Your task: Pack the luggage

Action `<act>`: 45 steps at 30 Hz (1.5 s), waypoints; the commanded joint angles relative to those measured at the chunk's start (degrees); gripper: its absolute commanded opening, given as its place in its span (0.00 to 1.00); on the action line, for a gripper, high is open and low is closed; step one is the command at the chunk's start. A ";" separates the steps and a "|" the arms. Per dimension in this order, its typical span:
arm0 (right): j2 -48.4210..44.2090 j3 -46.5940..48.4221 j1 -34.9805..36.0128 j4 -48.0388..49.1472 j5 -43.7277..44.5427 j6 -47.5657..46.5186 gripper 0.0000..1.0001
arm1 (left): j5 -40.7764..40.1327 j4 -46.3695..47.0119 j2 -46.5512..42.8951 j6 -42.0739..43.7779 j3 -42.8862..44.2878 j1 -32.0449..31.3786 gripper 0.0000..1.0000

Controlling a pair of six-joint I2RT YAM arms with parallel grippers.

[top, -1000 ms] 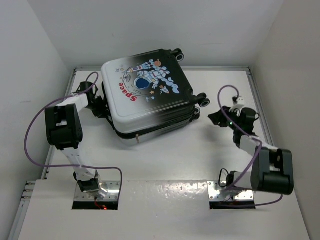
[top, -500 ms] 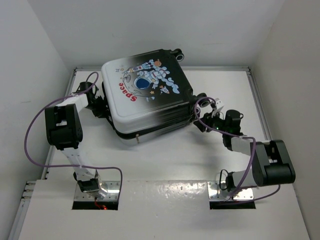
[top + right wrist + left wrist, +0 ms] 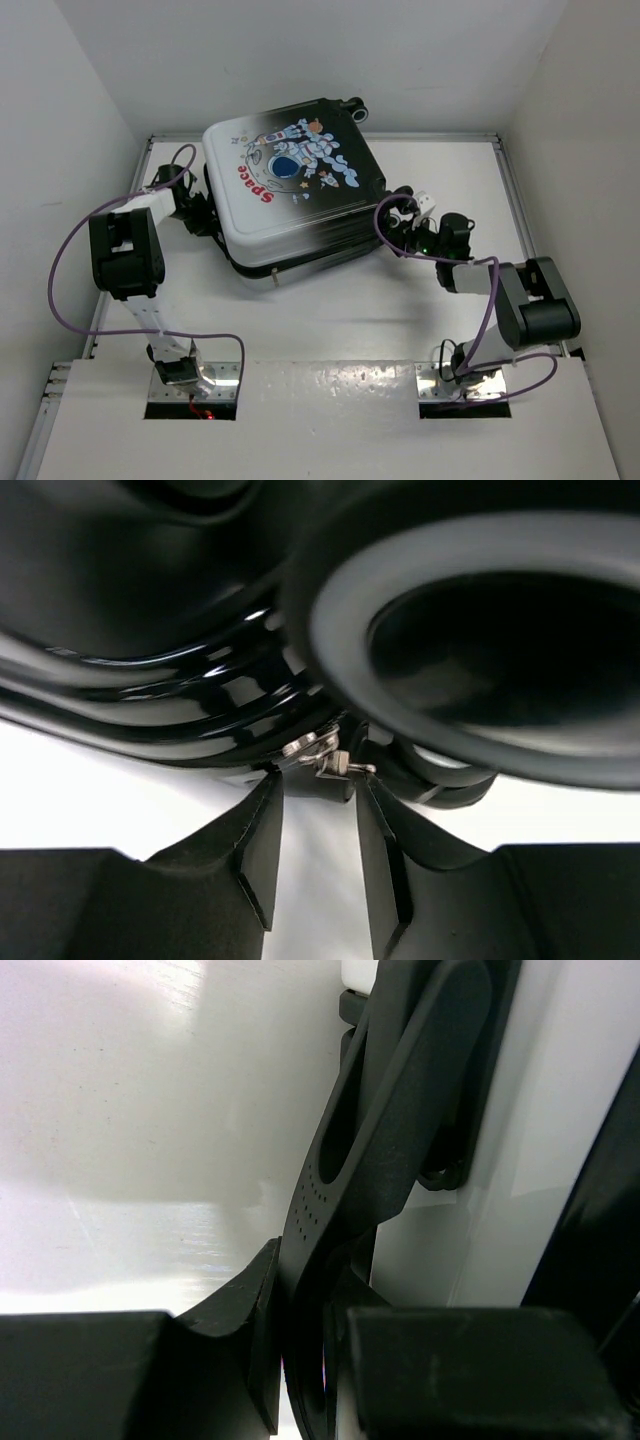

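Note:
The luggage (image 3: 290, 190) lies flat and closed at the back middle of the table, astronaut print up. My left gripper (image 3: 197, 215) is at its left side. In the left wrist view that gripper (image 3: 305, 1295) is shut on the luggage's dark rubbery handle (image 3: 390, 1130), beside the white shell (image 3: 560, 1110). My right gripper (image 3: 398, 222) is at the luggage's right corner. In the right wrist view that gripper (image 3: 320, 790) is open, with the metal zipper pull (image 3: 325, 752) and its dark tab at the fingertips, under a wheel (image 3: 470, 630) and the glossy black shell (image 3: 130, 610).
White walls close in the table (image 3: 330, 320) on the left, back and right. Two more wheels (image 3: 355, 108) stick out at the luggage's far corner. Purple cables loop off both arms. Bare table lies between the luggage and the arm bases.
My right arm has swung left from the table's right side to the luggage's corner by the wheel, and its jaws have narrowed slightly. The left arm and the luggage have not moved.

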 commanded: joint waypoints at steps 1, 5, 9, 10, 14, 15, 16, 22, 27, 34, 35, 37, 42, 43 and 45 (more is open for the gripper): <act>1.63 3.25 0.90 6.51 1.13 -2.74 0.35 | -2.58 2.54 -0.21 -2.61 -0.76 2.64 0.00; 3.22 3.43 1.08 9.14 2.89 -3.89 0.34 | -2.58 2.54 0.40 -2.61 -0.23 2.64 0.00; 3.57 3.78 0.82 10.99 3.07 -3.54 0.31 | -2.58 2.54 0.40 -2.61 -0.23 2.64 0.00; 3.48 3.87 0.82 11.52 2.90 -3.36 0.30 | -2.58 2.54 0.40 -2.61 -0.23 2.64 0.00; 2.96 3.96 1.25 13.01 1.14 -2.40 0.26 | -3.10 2.54 0.40 -2.61 -0.23 2.64 0.00; 2.87 4.13 1.34 13.02 0.79 -2.66 0.25 | -3.11 2.54 0.40 -2.61 -0.23 2.64 0.00; 2.61 4.13 1.52 13.36 0.44 -2.48 0.23 | -3.11 2.54 0.40 -2.61 -0.23 2.64 0.00; 2.60 3.96 2.40 13.72 -0.19 -1.26 0.00 | -3.11 2.54 0.40 -2.61 -0.23 2.64 0.00; 2.78 4.48 0.47 9.95 13.76 7.34 0.00 | -0.29 2.54 0.40 -2.61 -0.23 5.44 0.00; 3.83 8.43 -1.99 5.90 21.70 15.79 0.00 | -2.49 -0.88 8.74 1.95 13.00 8.96 0.00; 4.44 9.05 -2.34 5.98 21.44 16.41 0.00 | -2.49 -0.89 10.06 3.00 14.96 9.49 0.00; 5.50 11.76 -3.31 6.07 20.74 19.21 0.00 | -3.19 -1.41 13.58 3.80 19.43 9.49 0.00; 10.77 17.56 -4.98 7.30 20.48 21.69 0.00 | -3.02 -0.89 18.59 4.95 23.23 9.49 0.00; 12.26 18.45 -4.98 7.56 20.21 22.21 0.00 | -2.06 -0.89 18.60 4.95 23.24 9.49 0.00; 14.37 21.51 -4.98 7.57 18.99 23.61 0.00 | -1.35 -0.36 20.08 6.00 23.24 9.49 0.00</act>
